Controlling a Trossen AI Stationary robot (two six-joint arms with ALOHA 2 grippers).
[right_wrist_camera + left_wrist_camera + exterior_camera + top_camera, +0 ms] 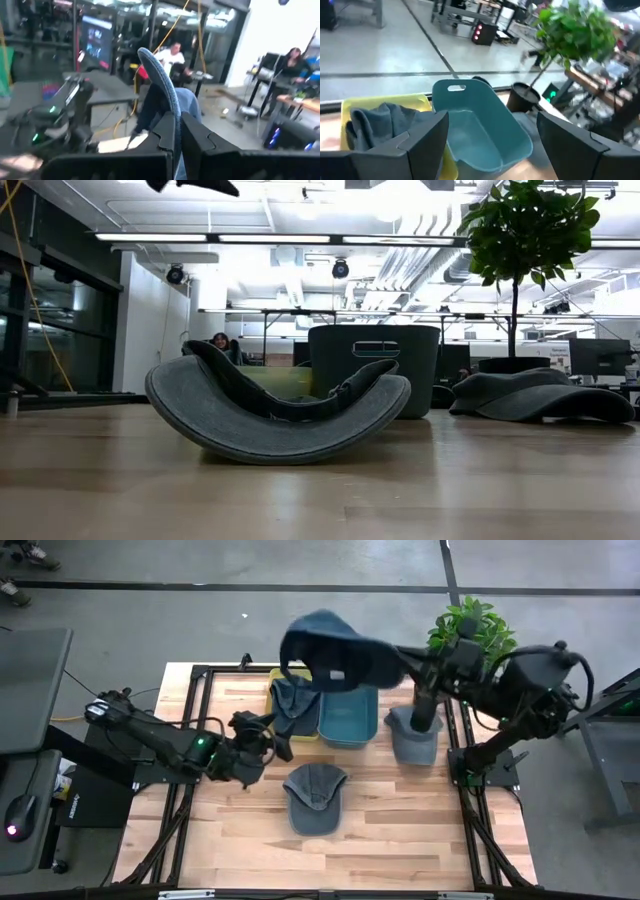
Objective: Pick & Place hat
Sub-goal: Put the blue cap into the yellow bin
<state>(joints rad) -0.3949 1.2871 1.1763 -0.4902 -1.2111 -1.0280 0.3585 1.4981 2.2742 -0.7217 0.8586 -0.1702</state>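
Hat [335, 650] pinched by brim in right gripper [400, 658], raised over teal bin [348, 718]; thin grip, may slip. Left gripper [281, 737] apart, moving.

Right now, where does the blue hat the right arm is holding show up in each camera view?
High view: the blue hat hangs above the teal bin, held by the right gripper.
Low view: not in it.
Left wrist view: not in it.
Right wrist view: centre, brim pinched between the fingers.
Shared landmark: the teal bin, in the high, low and left wrist views.
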